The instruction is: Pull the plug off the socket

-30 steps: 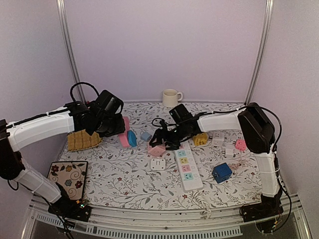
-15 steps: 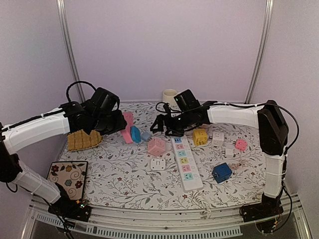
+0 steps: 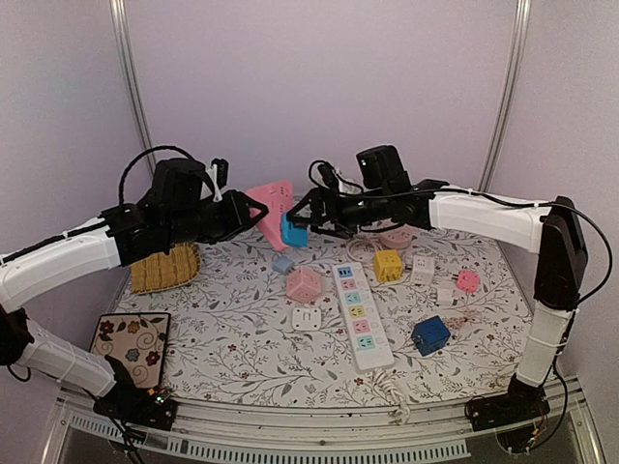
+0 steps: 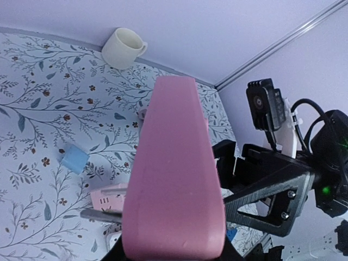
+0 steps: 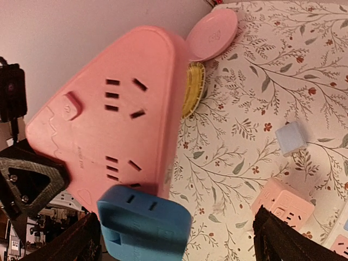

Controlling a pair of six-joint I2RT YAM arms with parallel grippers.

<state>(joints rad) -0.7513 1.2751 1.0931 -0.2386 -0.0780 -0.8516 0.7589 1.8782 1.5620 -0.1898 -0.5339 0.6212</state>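
Note:
The pink triangular socket (image 3: 268,199) hangs in the air above the back of the table, with my left gripper (image 3: 235,215) shut on its narrow end. A blue plug (image 3: 293,235) sits in the socket's lower face. My right gripper (image 3: 308,215) is open, and its black fingers straddle the plug without touching it. The right wrist view has the socket (image 5: 109,109) filling the upper left. There the plug (image 5: 144,228) is low, between the fingers of the gripper (image 5: 176,242). In the left wrist view the socket (image 4: 174,179) fills the middle and hides the plug.
Below lie a white power strip (image 3: 358,314), a pink cube socket (image 3: 303,283), a white square socket (image 3: 308,317), a yellow cube (image 3: 388,265), a blue cube (image 3: 429,334) and a small pale-blue adapter (image 3: 282,262). A woven mat (image 3: 164,269) and a patterned coaster (image 3: 131,340) are at the left, a mug (image 4: 122,48) at the back.
My left arm has lifted the pink socket with the blue plug off the table. My right gripper left the pink cube, opened wide and rose to straddle the plug.

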